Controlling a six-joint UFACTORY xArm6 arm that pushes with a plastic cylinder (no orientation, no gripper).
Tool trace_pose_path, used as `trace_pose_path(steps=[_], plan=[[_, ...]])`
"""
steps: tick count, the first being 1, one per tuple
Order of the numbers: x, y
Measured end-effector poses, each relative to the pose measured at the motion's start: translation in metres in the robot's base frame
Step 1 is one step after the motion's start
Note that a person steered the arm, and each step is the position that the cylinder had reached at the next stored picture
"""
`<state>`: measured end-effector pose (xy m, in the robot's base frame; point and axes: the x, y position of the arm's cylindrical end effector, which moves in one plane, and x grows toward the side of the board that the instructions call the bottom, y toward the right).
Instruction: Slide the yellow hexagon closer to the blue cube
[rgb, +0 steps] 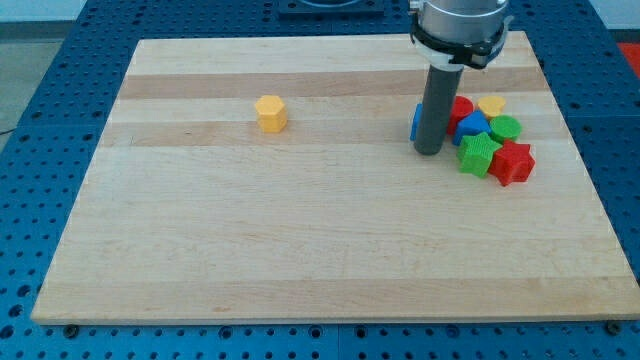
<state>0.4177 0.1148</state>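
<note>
The yellow hexagon (271, 113) sits alone on the wooden board, left of centre near the view's top. The blue cube (416, 123) is at the right, mostly hidden behind my rod; only its left edge shows. My tip (429, 151) rests on the board right against the blue cube's front, far to the right of the yellow hexagon.
A cluster of blocks lies just right of my tip: a red block (461, 108), a yellow block (491, 105), a blue block (473, 126), a green block (506, 128), a green star (478, 153) and a red star (514, 162). The board's right edge (580, 170) is near.
</note>
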Motion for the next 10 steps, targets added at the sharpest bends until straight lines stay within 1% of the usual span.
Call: trace_pose_path(steps=[1,3,4,5,6,7,8,10], plan=[[0.005,-0.053],[0.001,-0.272],[-0.031,-0.329],[-0.081,-0.323],[-0.088,-0.258],[-0.042,-0.171],[0.002,-0.134],[-0.001,-0.182]])
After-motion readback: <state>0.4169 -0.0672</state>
